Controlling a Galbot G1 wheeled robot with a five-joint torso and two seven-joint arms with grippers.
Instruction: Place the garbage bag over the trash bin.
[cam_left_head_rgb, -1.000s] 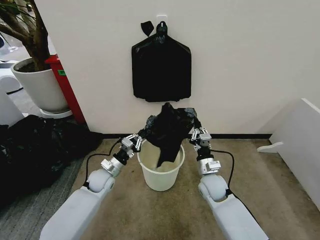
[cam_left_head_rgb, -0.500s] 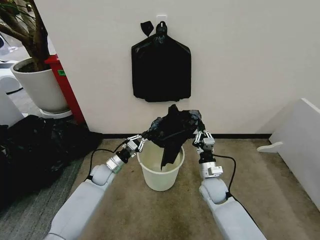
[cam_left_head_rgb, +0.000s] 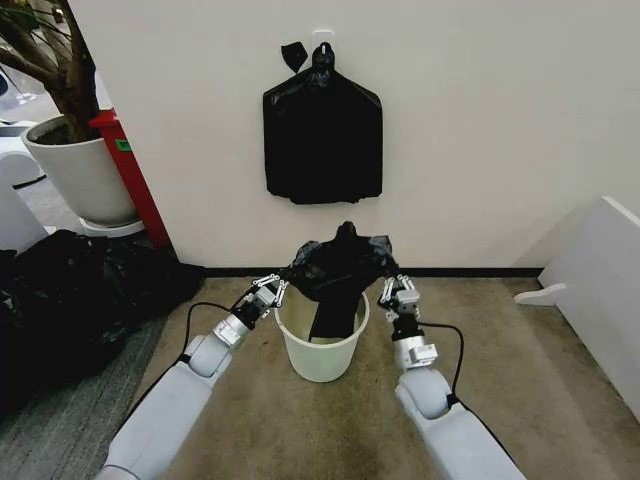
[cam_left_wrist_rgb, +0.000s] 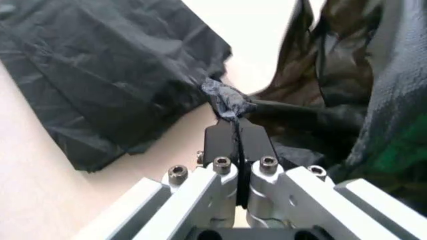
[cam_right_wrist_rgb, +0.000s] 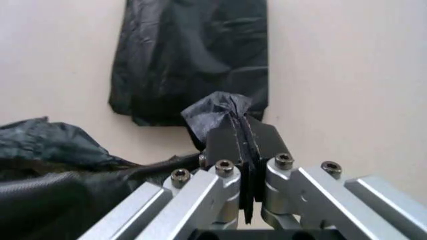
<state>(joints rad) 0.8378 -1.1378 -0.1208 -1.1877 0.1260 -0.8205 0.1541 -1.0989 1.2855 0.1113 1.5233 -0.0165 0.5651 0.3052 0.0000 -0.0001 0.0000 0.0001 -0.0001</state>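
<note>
The glossy black garbage bag (cam_left_head_rgb: 338, 268) hangs stretched between my two grippers over the cream-white trash bin (cam_left_head_rgb: 320, 352), with a tail of it dangling into the bin's mouth. My left gripper (cam_left_head_rgb: 281, 284) is shut on the bag's left edge, beside the bin's left rim. In the left wrist view the pinched plastic (cam_left_wrist_rgb: 227, 99) bunches above the left gripper (cam_left_wrist_rgb: 237, 125). My right gripper (cam_left_head_rgb: 389, 287) is shut on the bag's right edge, beside the right rim. The right wrist view shows a crumpled fold of the bag (cam_right_wrist_rgb: 215, 114) above the right gripper (cam_right_wrist_rgb: 243, 122).
A flat bundle of black bags (cam_left_head_rgb: 323, 133) hangs on the wall above the bin. A heap of black plastic (cam_left_head_rgb: 70, 290) lies on the floor at left, behind it a white planter pot (cam_left_head_rgb: 85, 175) and a red post (cam_left_head_rgb: 130, 175). A white panel (cam_left_head_rgb: 600, 290) stands at right.
Both grippers have reached farther forward and lower, carrying the bag down closer to the bin's rim. The bag's upper bulge has sunk and flattened.
</note>
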